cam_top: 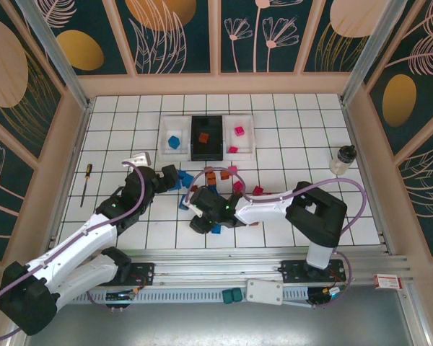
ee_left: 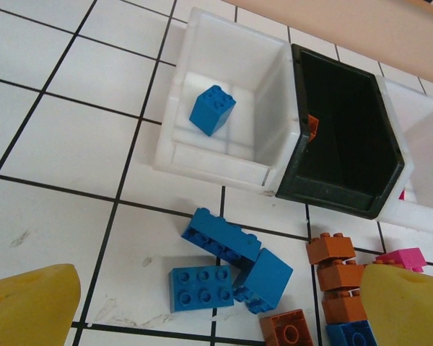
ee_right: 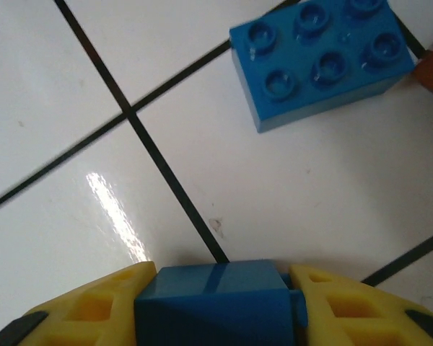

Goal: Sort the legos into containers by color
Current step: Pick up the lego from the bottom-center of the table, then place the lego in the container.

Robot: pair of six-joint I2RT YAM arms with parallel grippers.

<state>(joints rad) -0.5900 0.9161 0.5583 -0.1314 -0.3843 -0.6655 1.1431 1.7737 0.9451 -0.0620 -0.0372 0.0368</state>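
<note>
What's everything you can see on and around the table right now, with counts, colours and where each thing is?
left white bin: one, white, far side; one blue lego inside
black bin: one, black, between the white bins; one orange-brown lego inside
right white bin: one, white, far side; two pink legos inside
loose legos: heap, count unclear; blue, orange-brown, pink; tiles before the bins
screwdriver: one, yellow-black handle, left side
bottle: one, clear, right side
teal blocks: two, teal, near rail
flat white box: one, white, beside them
left gripper: one, yellow, open above the loose legos
right gripper: one, yellow, shut on a blue brick
</note>
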